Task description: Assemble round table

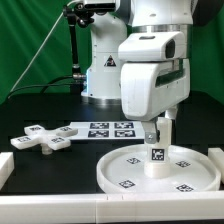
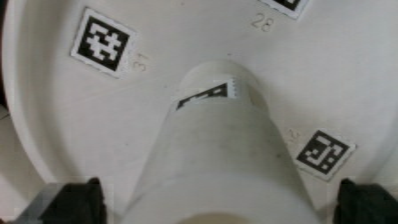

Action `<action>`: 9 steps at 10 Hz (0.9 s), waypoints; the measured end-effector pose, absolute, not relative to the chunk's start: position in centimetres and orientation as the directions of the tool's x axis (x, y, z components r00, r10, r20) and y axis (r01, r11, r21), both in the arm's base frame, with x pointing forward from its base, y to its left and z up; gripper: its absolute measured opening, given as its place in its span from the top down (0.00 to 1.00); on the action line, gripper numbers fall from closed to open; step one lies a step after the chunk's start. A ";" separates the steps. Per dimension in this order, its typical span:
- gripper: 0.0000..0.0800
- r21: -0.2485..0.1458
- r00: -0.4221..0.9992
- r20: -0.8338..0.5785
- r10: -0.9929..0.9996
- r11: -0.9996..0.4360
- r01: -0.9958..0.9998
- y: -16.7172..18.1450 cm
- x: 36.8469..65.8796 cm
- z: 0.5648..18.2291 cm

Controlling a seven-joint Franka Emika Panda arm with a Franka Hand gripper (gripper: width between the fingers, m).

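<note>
The large rimmed round disc (image 1: pixel 190 172) lies flat at the front, toward the exterior view's right. The short thick leg (image 1: pixel 157 157) stands upright on its middle. My gripper (image 1: pixel 159 138) reaches straight down over the leg's top, one finger on each side. In the wrist view the leg (image 2: pixel 222 150) runs away from me between the dark fingers (image 2: pixel 75 203), with a thin gap showing on both sides, and the tagged disc (image 2: pixel 178 40) lies beyond. The gripper (image 2: pixel 217 205) looks open around the leg. The cross-shaped foot (image 1: pixel 42 140) lies loose on the table at the exterior view's left.
The marker board (image 1: pixel 105 129) lies flat between the foot and the disc. White rails run along the front edge (image 1: pixel 60 208) and sides. The robot base (image 1: pixel 100 70) stands behind, and a green curtain hangs at the back.
</note>
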State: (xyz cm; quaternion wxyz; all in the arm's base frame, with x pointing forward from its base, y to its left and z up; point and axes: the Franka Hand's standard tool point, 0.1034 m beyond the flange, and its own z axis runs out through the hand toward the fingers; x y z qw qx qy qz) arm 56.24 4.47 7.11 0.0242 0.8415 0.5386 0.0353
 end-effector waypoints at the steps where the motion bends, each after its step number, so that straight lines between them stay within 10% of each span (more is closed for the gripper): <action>1: 0.19 0.083 0.369 0.019 0.929 -0.369 0.926 4.5 56.2 7.1; 5: 0.19 0.090 0.183 -0.015 0.983 -0.181 0.979 4.3 56.2 7.1; 7: 0.49 0.089 0.184 -0.016 0.983 -0.181 0.979 4.3 56.2 7.1; 9: 0.49 0.089 0.184 -0.016 0.983 -0.182 0.979 4.3 56.2 7.1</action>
